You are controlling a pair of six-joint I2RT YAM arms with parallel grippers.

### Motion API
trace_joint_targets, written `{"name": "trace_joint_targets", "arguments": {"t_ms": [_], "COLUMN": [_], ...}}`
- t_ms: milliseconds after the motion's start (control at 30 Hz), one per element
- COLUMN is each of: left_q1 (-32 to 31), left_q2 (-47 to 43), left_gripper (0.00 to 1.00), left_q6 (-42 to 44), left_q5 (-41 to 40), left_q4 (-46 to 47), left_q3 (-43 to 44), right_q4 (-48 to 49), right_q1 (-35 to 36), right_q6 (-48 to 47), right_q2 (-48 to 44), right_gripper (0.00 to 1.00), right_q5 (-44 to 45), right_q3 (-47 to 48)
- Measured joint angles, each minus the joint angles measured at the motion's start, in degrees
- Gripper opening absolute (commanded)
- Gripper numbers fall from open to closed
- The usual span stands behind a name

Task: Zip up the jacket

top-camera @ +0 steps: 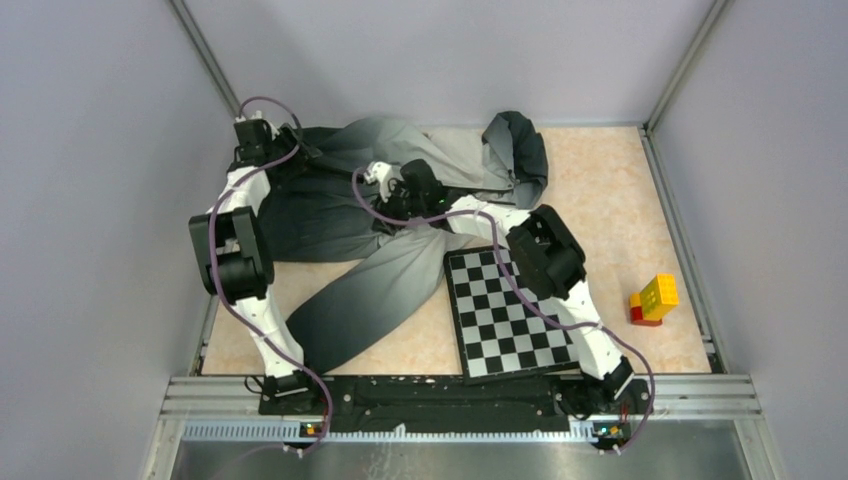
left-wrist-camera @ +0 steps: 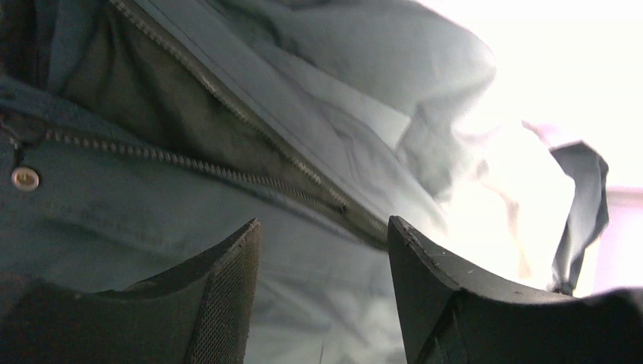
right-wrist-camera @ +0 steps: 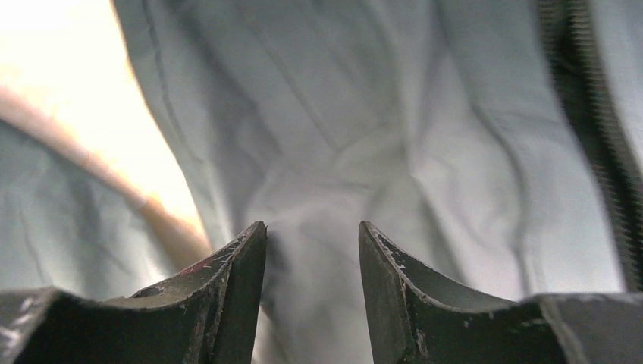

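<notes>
The jacket (top-camera: pixel 380 250) lies spread over the back and left of the table, light grey fading to charcoal, one sleeve trailing toward the front. My left gripper (top-camera: pixel 298 150) hovers at its dark far-left end. In the left wrist view the gripper (left-wrist-camera: pixel 324 221) is open over dark cloth. Two rows of zipper teeth (left-wrist-camera: pixel 189 163) run apart from each other and meet just beyond the fingertips. My right gripper (top-camera: pixel 388 183) sits on the jacket's middle. Its jaws (right-wrist-camera: pixel 312 224) stand apart, with a soft fold of pale cloth between them. The dark zipper (right-wrist-camera: pixel 599 136) runs along the right.
A chessboard (top-camera: pixel 505 310) lies at the front right, partly under the right arm and touching the jacket's sleeve. A yellow and red block (top-camera: pixel 652 298) stands near the right edge. A metal snap (left-wrist-camera: pixel 25 178) shows on the dark cloth. Grey walls close the table on three sides.
</notes>
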Motion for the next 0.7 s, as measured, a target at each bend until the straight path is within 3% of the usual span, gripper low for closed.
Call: {"name": "trace_joint_targets", "arguments": {"t_ms": [167,400,467,567,700], "left_q1": [-0.8,-1.8,-2.0,-2.2,-2.4], "left_q2": [7.6,16.4,18.8,21.6,23.5], "left_gripper": [0.7,0.67,0.6,0.28,0.12], "left_q6": [-7.0,-12.0,-12.7,-12.8,-9.8], "left_q5": [-8.5,-18.6,-20.1,-21.5,-22.1], "left_q4": [9.5,15.4,16.6,17.4,16.5], "left_q3": [0.6,5.1,7.3,10.0,13.2], "right_q4": [6.6,10.7,11.3,11.5,11.5], "right_q1": [-5.6,-9.4,-8.9,-8.2,-7.8], "right_q6": [6.1,9.7,10.1,10.3,10.4], "right_q2": [-2.1,-3.5,-3.5,-3.5,-3.5], "right_gripper": [0.49,0.5,0.5,0.5,0.5], "right_q5": [2.2,4.7,4.9,5.2,5.5], "right_q3": [-2.9,-4.0,-4.0,-4.0,-4.0]}}
